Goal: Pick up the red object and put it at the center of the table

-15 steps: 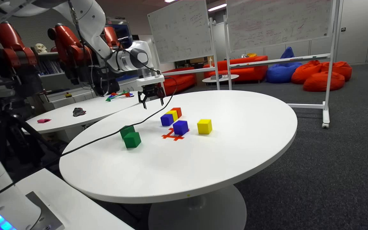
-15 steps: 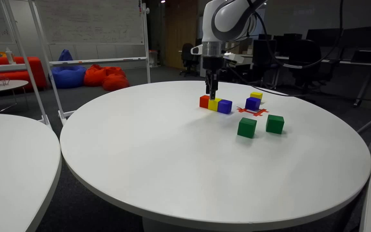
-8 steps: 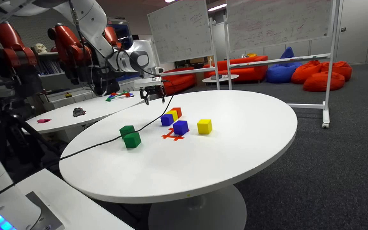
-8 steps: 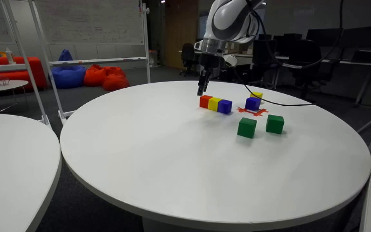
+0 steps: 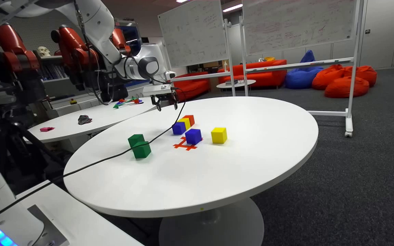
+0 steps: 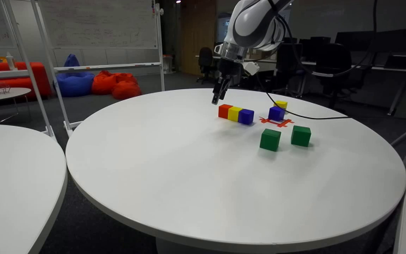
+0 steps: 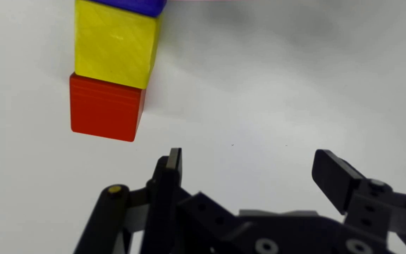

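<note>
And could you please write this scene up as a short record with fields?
surface: round white table
target: small red cube, end of a row of three
row neighbours: yellow cube next to it, then blue cube
tool: black two-fingered gripper, open, nothing held, above table
elsewhere: two green cubes, another blue cube, another yellow cube
status: red cube not yet lifted

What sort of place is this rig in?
Likely a robotics lab or similar research space, going by the exterior views: red-and-black robot arms in the background, whiteboards bearing handwriting, and dark computer monitors at the far side.
</note>
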You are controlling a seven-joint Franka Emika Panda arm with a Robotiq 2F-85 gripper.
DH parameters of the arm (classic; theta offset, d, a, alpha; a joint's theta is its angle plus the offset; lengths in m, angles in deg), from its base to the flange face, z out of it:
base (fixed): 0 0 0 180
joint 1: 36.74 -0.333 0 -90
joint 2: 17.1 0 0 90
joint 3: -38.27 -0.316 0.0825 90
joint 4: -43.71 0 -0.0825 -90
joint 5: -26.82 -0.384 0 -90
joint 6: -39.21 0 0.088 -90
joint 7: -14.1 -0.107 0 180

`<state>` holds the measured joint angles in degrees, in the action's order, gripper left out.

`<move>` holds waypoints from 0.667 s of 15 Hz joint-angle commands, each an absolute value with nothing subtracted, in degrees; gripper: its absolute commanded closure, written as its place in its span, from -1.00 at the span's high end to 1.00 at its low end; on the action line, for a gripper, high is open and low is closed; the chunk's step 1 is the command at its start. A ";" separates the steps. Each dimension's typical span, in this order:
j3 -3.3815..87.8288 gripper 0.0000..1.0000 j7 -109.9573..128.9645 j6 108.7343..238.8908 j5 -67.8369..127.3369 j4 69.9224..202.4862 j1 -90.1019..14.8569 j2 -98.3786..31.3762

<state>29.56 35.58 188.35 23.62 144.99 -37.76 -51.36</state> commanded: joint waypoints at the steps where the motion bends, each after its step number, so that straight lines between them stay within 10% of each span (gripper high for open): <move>1: 29.95 1.00 31.45 188.85 23.74 144.51 -37.69 -51.60; 10: 28.80 1.00 30.60 192.81 16.86 146.44 -29.87 -48.07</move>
